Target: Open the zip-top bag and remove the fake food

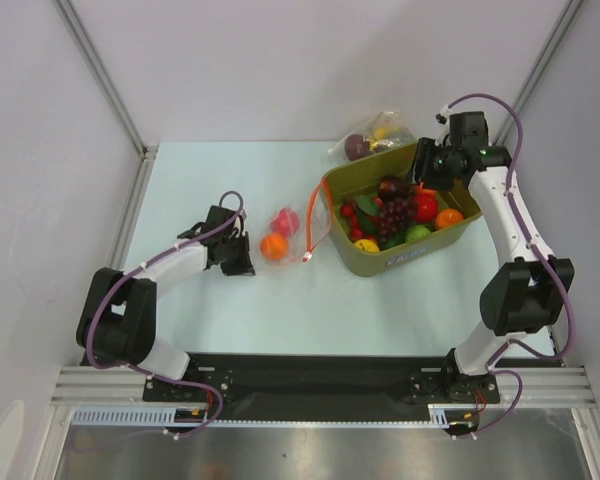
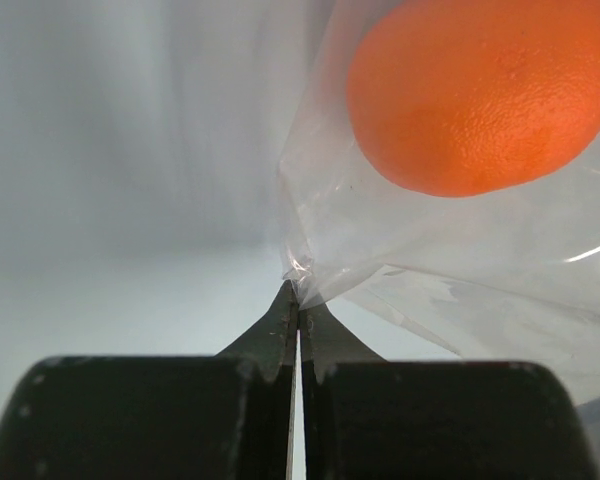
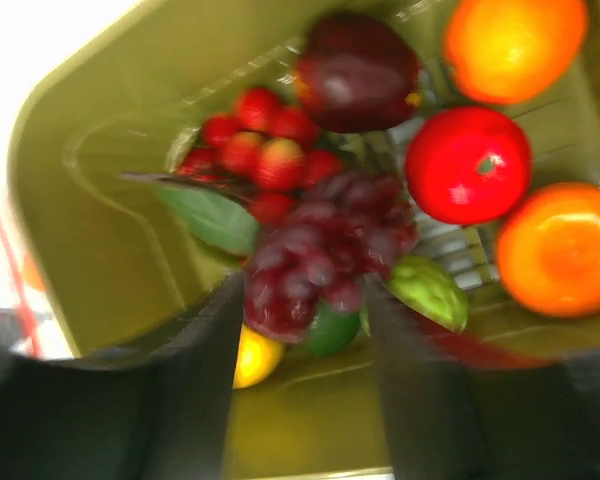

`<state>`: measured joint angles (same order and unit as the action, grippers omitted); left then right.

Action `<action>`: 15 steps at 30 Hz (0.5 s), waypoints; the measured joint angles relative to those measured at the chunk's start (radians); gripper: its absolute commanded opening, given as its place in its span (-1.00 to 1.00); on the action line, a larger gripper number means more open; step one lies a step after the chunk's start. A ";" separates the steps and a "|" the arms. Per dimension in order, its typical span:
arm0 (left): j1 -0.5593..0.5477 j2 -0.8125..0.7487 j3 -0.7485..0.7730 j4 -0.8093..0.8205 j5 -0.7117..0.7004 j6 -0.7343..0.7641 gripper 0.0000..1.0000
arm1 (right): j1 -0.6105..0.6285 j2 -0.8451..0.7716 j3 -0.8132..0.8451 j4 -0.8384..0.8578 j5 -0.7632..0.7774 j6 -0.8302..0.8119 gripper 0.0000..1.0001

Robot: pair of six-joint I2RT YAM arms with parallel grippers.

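Note:
The zip-top bag (image 1: 298, 232) lies mid-table, clear, with its red-orange zip strip (image 1: 318, 222) facing the bin. An orange fruit (image 1: 273, 246) and a pinkish-red one (image 1: 285, 221) are inside it. My left gripper (image 1: 248, 257) is shut on the bag's near corner; the left wrist view shows the plastic (image 2: 430, 260) pinched at the fingertips (image 2: 298, 290), with the orange fruit (image 2: 480, 95) behind it. My right gripper (image 1: 427, 172) hovers over the olive bin (image 1: 400, 262), jaws open. The grape bunch (image 3: 325, 250) is seen blurred between them (image 3: 305, 290), beside a red apple (image 3: 467, 165) and a maroon fruit (image 3: 358, 72).
The bin (image 3: 100, 200) also holds an orange (image 1: 448, 218), a lime (image 1: 417, 233), a lemon (image 1: 366, 245) and small round red fruits (image 1: 352, 215). A second clear bag (image 1: 375, 135) with dark and yellow fruit lies behind the bin by the back wall. White walls close in the table.

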<state>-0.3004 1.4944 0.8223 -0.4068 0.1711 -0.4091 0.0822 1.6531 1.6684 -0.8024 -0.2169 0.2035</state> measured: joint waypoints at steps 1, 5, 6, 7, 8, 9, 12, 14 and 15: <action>0.000 0.000 0.003 0.000 0.000 0.000 -0.99 | -0.002 0.011 -0.001 -0.005 0.010 -0.008 0.24; 0.000 0.000 0.016 0.001 0.001 0.003 -0.99 | -0.008 0.028 -0.002 -0.019 0.041 -0.029 0.36; 0.000 0.000 0.017 0.001 0.002 0.003 -0.99 | -0.008 0.028 0.002 -0.025 0.047 -0.031 0.39; 0.000 0.000 0.018 0.001 0.002 0.003 -0.99 | -0.008 0.028 0.007 -0.031 0.052 -0.032 0.40; 0.000 0.000 0.018 0.001 0.005 0.003 -0.99 | -0.008 0.028 0.015 -0.035 0.056 -0.034 0.40; 0.000 0.000 0.018 0.000 0.008 0.005 -0.99 | -0.008 0.028 0.026 -0.039 0.060 -0.035 0.42; 0.000 0.000 0.018 0.000 0.013 0.012 -0.99 | -0.008 0.028 0.062 -0.035 0.063 -0.035 0.47; 0.000 0.000 0.019 -0.001 0.016 0.018 -0.99 | -0.008 0.024 0.076 -0.021 0.053 -0.032 0.45; 0.000 0.000 0.020 -0.001 0.016 0.019 -0.99 | -0.008 0.020 0.077 -0.012 0.041 -0.029 0.42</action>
<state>-0.3004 1.4948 0.8421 -0.4076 0.1871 -0.3904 0.0742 1.6733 1.7454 -0.8146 -0.1757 0.1745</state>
